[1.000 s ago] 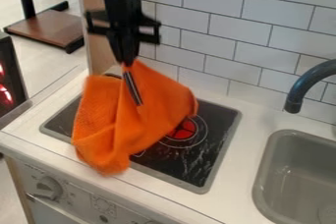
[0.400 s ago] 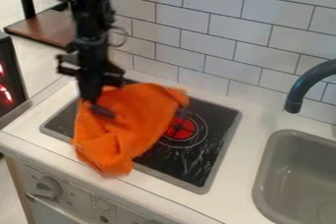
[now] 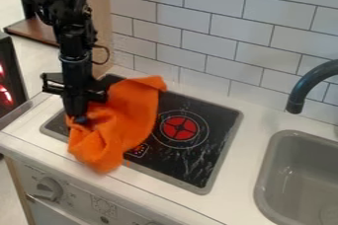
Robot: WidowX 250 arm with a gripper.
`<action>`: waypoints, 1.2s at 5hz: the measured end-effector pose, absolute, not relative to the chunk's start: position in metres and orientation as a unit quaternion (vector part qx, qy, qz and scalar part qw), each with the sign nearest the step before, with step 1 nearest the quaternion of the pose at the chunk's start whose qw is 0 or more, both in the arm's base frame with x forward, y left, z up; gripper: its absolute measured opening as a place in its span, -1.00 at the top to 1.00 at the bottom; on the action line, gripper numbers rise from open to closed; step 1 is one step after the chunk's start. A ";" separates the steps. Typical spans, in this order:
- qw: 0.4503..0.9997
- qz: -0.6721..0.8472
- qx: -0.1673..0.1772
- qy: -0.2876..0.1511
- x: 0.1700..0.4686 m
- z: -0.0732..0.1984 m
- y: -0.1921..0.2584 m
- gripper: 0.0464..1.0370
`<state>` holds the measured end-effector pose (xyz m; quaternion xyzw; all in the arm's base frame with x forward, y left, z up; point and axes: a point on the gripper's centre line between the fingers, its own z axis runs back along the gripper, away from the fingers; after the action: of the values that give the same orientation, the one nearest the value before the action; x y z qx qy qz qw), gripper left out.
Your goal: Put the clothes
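Gripper at stove's left side, jaws closed on orange cloth; cloth overlaps stove's front rim.

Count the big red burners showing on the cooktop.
1: the red burner, right of the orange cloth. The cloth covers part of the cooktop's left side, so another may be hidden.

A cloth lies over the left of the cooktop, sink to its right, wall behind.
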<state>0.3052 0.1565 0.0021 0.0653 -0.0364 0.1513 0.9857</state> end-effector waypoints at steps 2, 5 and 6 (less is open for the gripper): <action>0.985 0.157 0.061 -0.040 0.307 0.007 0.152 0.21; 0.983 0.166 0.046 -0.066 0.308 0.047 0.143 -0.95; 0.981 0.177 0.035 -0.070 0.312 0.062 0.141 -0.93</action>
<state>0.3122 0.1414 0.0623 0.0354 -0.0699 0.1768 0.9811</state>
